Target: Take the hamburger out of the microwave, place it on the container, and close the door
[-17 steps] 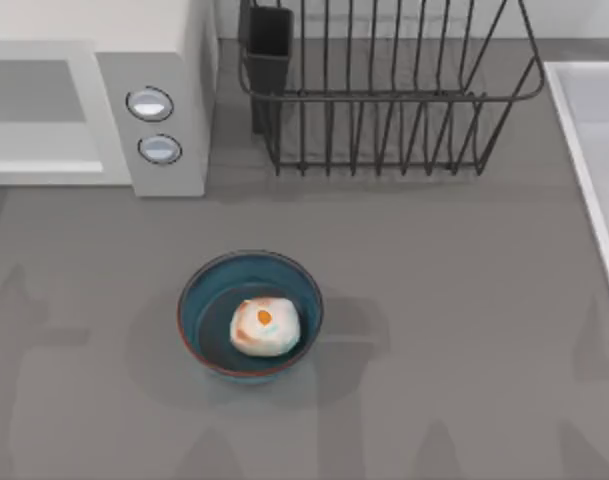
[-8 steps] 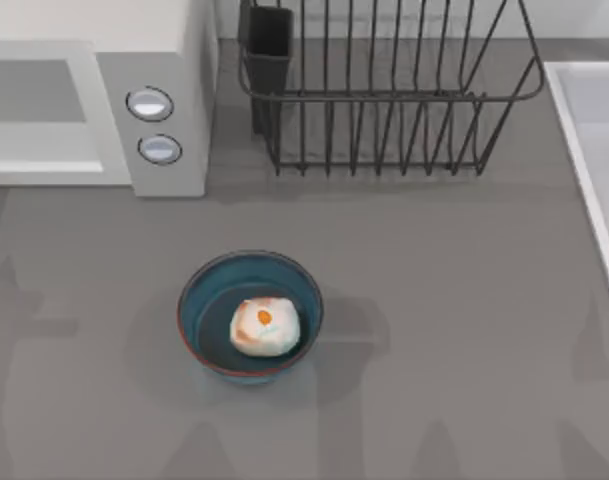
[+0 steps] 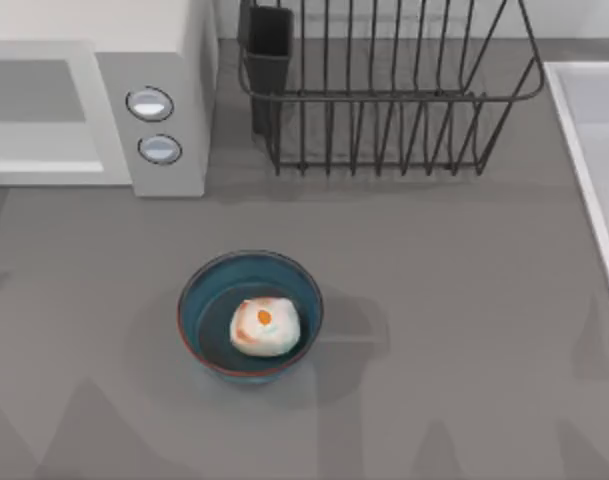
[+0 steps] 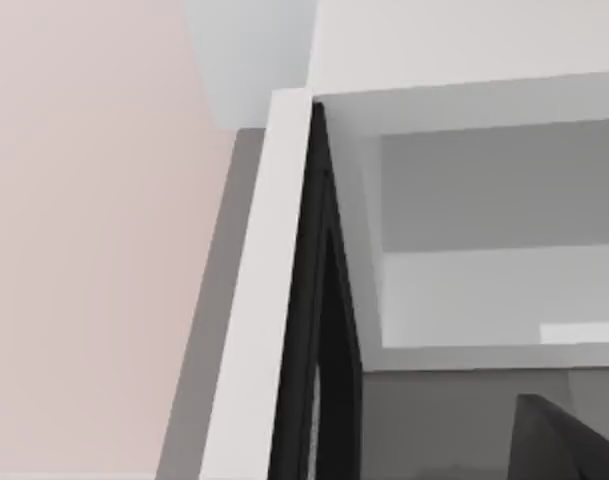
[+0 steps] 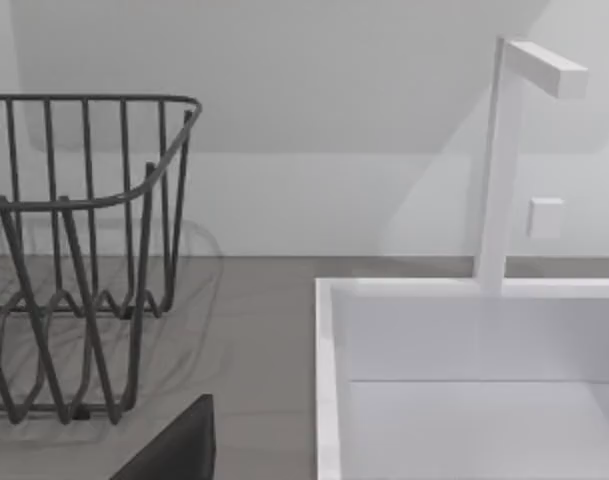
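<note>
The hamburger lies inside the container, a blue bowl at the table's middle front. The white microwave stands at the back left, its cavity showing grey beside the two round buttons. In the left wrist view the door stands open and is seen edge-on, with the microwave's cavity beside it. A dark part of my left gripper shows close to the door. A dark part of my right gripper shows near the dish rack and sink.
A dark wire dish rack stands at the back centre. A white sink with a tap runs along the right edge. Arm shadows fall on the grey table's front.
The arm shadows on the table's left side have shifted. The hamburger and the bowl have not moved.
</note>
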Robot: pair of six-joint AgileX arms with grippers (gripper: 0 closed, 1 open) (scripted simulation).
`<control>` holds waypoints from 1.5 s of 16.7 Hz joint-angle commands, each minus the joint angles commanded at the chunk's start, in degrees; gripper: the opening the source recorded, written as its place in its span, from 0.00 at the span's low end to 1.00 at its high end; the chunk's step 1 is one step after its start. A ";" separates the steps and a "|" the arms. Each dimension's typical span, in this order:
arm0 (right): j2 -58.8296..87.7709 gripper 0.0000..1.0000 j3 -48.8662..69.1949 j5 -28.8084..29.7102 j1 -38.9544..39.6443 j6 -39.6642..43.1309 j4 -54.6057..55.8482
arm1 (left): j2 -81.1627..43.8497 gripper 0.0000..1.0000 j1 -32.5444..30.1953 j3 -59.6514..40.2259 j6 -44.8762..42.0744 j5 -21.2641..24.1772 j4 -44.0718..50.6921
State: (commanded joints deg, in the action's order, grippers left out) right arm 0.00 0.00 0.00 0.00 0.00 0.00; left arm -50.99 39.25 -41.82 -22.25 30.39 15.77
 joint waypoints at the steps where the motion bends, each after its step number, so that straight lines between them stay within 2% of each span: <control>1: 0.00 1.00 0.00 0.00 0.00 0.00 0.00 | -5.67 0.00 2.41 -4.25 -3.26 1.05 2.94; 7: 0.00 1.00 0.00 0.00 0.00 0.00 0.00 | -36.89 0.00 15.04 -27.00 -21.35 6.14 19.41; 12: 0.00 1.00 0.00 0.00 0.00 0.00 0.00 | -49.24 0.00 20.61 -37.56 -30.12 8.05 27.50; 20: 0.00 1.00 0.00 0.00 0.00 0.00 0.00 | -50.38 0.00 20.82 -37.32 -30.84 8.05 27.17; 25: 0.00 1.00 0.00 0.00 0.00 0.00 0.00 | -53.83 0.00 21.00 -29.78 -30.98 8.18 15.17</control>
State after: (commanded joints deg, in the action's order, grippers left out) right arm 0.00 0.00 0.00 0.00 0.00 0.00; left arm -104.83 60.25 -71.61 -53.23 38.57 30.94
